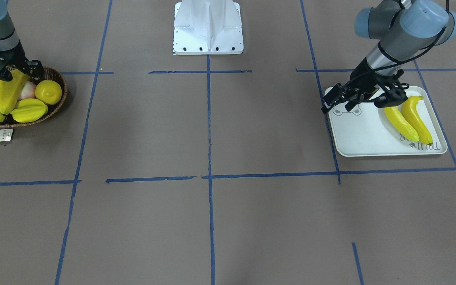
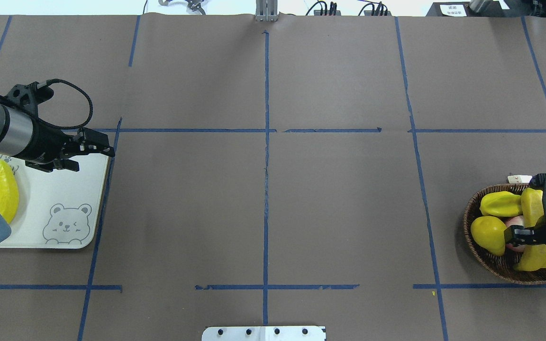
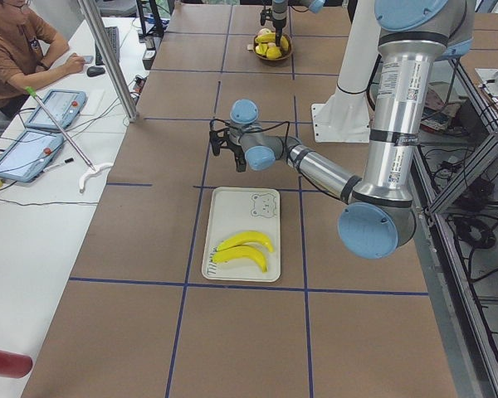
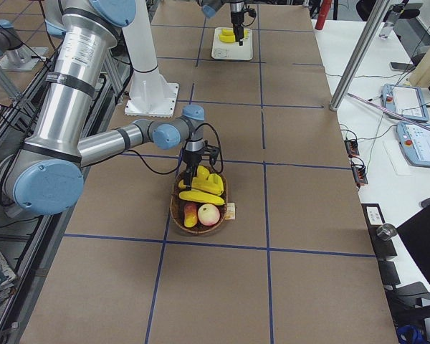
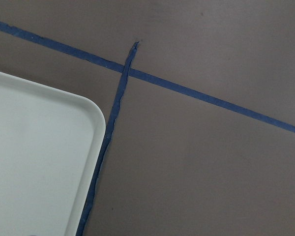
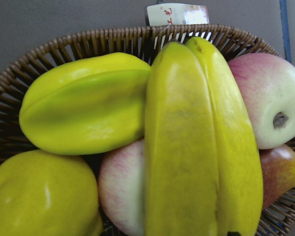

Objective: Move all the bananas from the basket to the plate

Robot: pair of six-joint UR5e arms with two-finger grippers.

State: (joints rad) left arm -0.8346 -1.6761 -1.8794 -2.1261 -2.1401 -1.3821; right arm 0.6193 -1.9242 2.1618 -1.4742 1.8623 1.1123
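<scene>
Two yellow bananas lie side by side on the pale plate with the bear face. My left gripper hovers open and empty over the plate's corner near the bear, away from those bananas; its wrist view shows only the plate's corner and table. Two more bananas lie together on top of the fruit in the wicker basket. My right gripper is open just above them, its fingers either side of the pair, not closed on them.
The basket also holds a ridged starfruit, a round yellow fruit and pink apples. Its paper tag lies on the table beside it. The white robot base stands mid-table. An operator sits at a side desk.
</scene>
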